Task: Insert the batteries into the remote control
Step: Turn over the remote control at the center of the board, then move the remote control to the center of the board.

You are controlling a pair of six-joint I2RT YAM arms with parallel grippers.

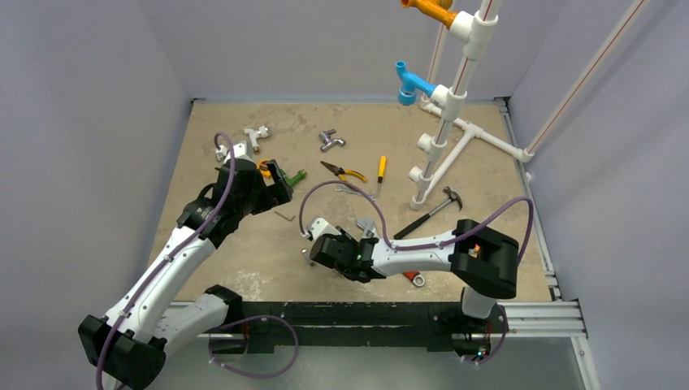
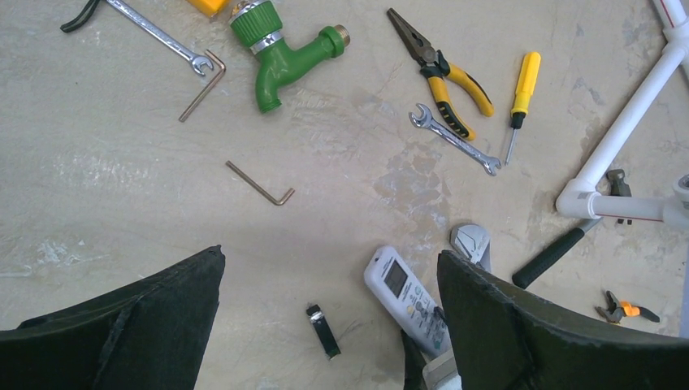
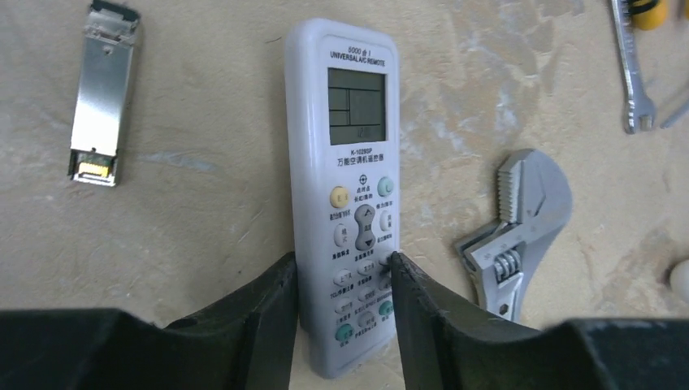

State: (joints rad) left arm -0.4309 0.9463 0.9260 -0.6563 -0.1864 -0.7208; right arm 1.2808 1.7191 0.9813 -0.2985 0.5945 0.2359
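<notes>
The white remote control [image 3: 345, 154] lies face up on the table, with its pale green screen and buttons showing. My right gripper [image 3: 343, 264] is partly open around its lower end, one finger on each long side. It also shows in the left wrist view [image 2: 405, 294]. My right gripper [image 1: 329, 246] is low near the middle of the table. My left gripper [image 1: 276, 183] is open and empty, held above the table to the left, its jaws [image 2: 331, 260] wide apart. No blue batteries are in view.
A small silvery metal piece [image 3: 101, 97] lies left of the remote. An adjustable wrench [image 3: 512, 236] lies to its right. Pliers [image 2: 439, 69], a yellow screwdriver [image 2: 524, 81], a green tap [image 2: 284, 53], hex keys [image 2: 260, 183], a hammer [image 1: 431, 213] and a white pipe frame [image 1: 455, 122] lie farther back.
</notes>
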